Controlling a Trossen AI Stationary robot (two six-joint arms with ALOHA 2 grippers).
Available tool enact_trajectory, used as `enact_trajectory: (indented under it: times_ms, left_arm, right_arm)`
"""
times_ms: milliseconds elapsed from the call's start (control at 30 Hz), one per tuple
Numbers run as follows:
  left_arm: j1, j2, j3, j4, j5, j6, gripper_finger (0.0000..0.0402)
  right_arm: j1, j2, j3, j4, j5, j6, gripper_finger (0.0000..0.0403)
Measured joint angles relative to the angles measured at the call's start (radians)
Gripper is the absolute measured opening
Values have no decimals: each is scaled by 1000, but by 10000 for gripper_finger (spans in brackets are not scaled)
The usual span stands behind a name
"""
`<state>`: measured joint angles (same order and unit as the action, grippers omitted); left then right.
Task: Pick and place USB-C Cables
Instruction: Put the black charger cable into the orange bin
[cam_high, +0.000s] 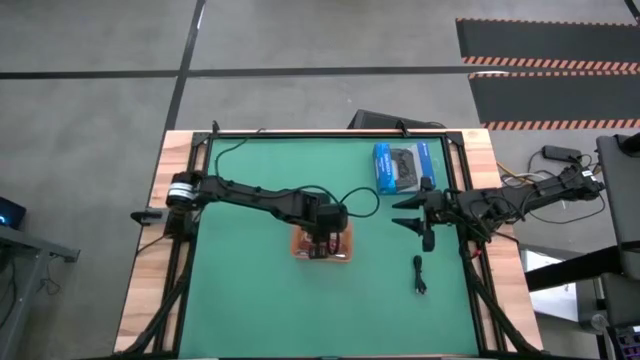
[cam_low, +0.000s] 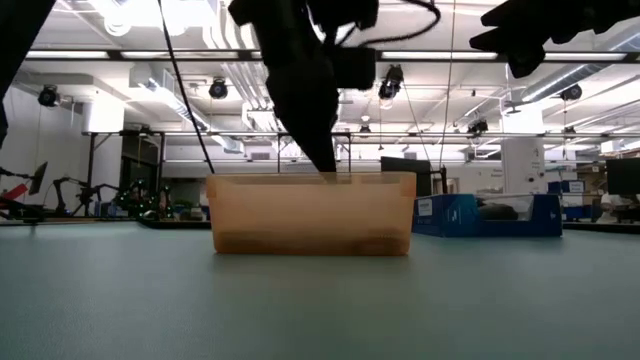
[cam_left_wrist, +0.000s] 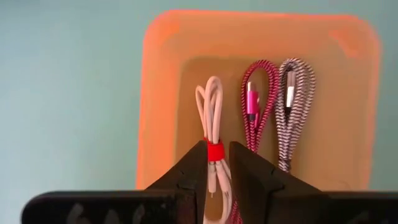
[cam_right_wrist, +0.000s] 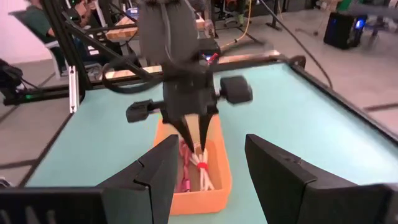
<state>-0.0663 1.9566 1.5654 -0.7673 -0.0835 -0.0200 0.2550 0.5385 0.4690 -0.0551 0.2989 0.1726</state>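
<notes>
An orange tray (cam_high: 322, 245) stands mid-table and also shows in the low view (cam_low: 310, 212). In it lie a magenta cable (cam_left_wrist: 255, 102) and a silver-grey cable (cam_left_wrist: 289, 99), side by side. My left gripper (cam_left_wrist: 216, 144) reaches down towards the tray (cam_left_wrist: 161, 93), slightly open and empty above the white cable (cam_left_wrist: 211, 102) lying in it. The black cable (cam_high: 420, 273) lies on the mat to the right of the tray. My right gripper (cam_high: 425, 215) hovers open and empty above the mat, between the tray and the table's right edge. My left gripper is above the white cable's red tie (cam_left_wrist: 214, 152), with nothing between its two fingers. The fingers (cam_right_wrist: 186, 130) come from above, pointing down into the tray. The cable's loop end (cam_left_wrist: 211, 84) reaches out beyond the fingers inside the tray, beside the magenta cable.
A blue box (cam_high: 402, 165) picturing a black controller lies at the far right of the green mat (cam_high: 250, 300). Black wires trail from the left arm over the mat behind the tray. The mat's near half is open.
</notes>
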Motion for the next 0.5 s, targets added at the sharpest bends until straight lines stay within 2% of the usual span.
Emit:
enact_trajectory:
  times_ms: [133,300,500]
  left_arm:
    - [-16,-51,-8,20,-2,0,52]
    - [-50,-135,-49,132,-5,9,52]
    - [-88,-231,-132,282,-31,57,52]
  right_arm:
    - [0,30,-1,-2,-15,81,178]
    - [3,117,-3,1,-22,206,178]
    - [14,243,13,8,-132,378,178]
